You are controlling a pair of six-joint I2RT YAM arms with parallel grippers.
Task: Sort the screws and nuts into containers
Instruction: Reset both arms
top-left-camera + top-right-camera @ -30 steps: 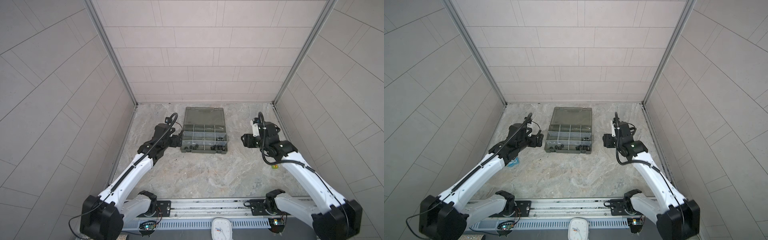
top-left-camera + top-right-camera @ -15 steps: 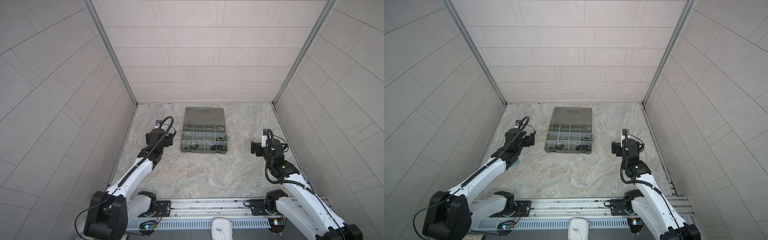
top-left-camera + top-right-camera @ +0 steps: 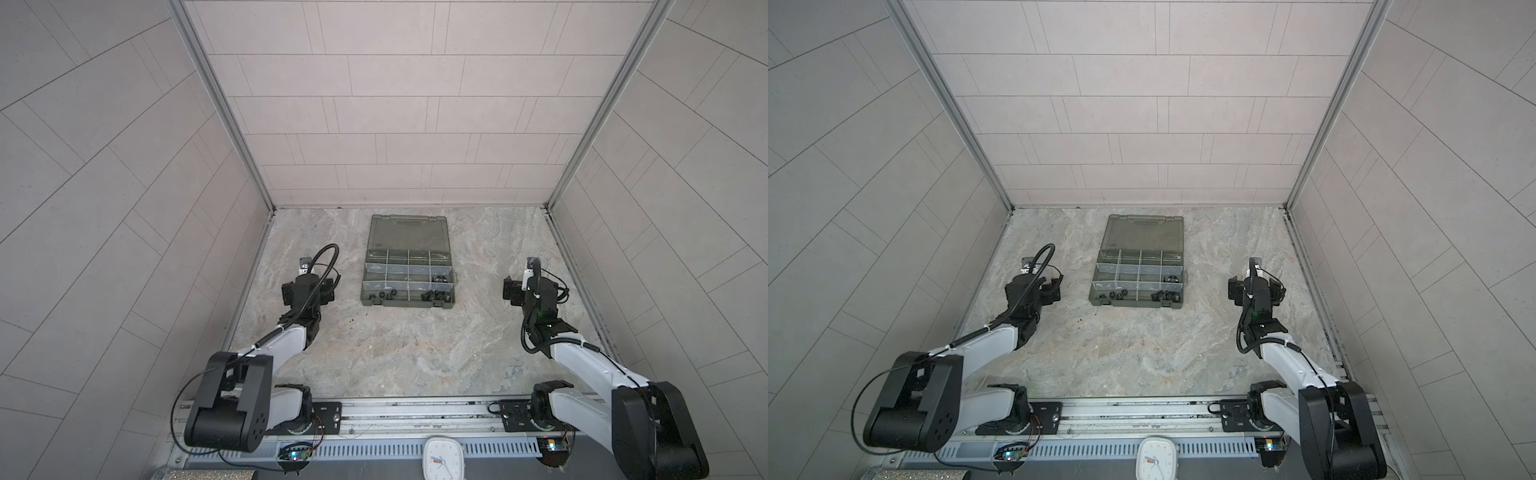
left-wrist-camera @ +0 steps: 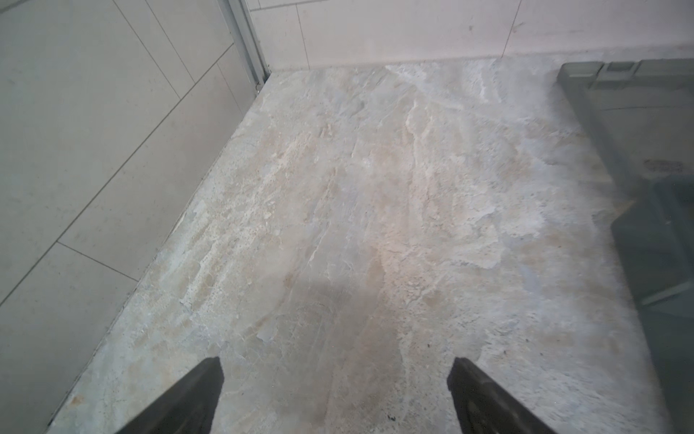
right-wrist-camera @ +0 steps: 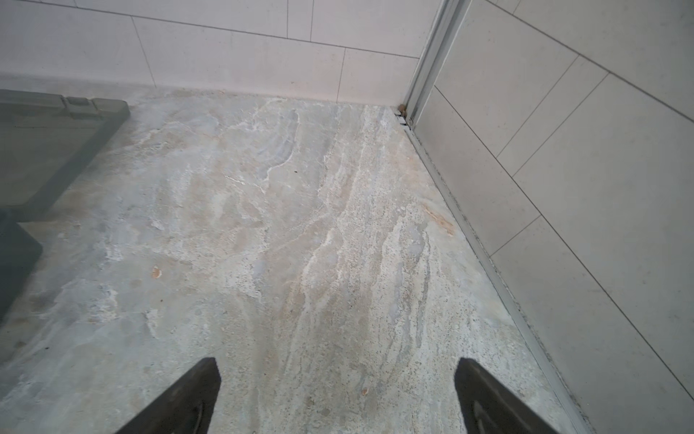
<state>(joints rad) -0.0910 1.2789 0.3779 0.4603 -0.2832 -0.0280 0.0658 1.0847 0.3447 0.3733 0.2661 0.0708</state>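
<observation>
A flat olive-grey case (image 3: 407, 302) lies on the stone-look table (image 3: 415, 353), in the middle and toward the back wall, in both top views. Its lid (image 3: 409, 232) is open and lies flat behind it. Pale walls split the case into small containers (image 3: 397, 270).

The small black screws and nuts (image 3: 434, 296) sit inside the case. One little group lies at the right of the row nearest the robot. Another little group lies at the left of that same row. A few more lie in the right end container of the middle row. They are too small in these views to tell which are screws and which are nuts.

The left gripper (image 3: 308, 291) hangs over the table near the left side of the case, not touching it. Its jaws are spread wide, and the left wrist view (image 4: 335, 362) shows only table between them. The right gripper (image 3: 532, 286) hangs over the table on the other side, well apart from the case. Its jaws are spread wide too, with only table between them in the right wrist view (image 5: 338, 360). Each wrist view shows a blurry edge of the case at one side.
</observation>
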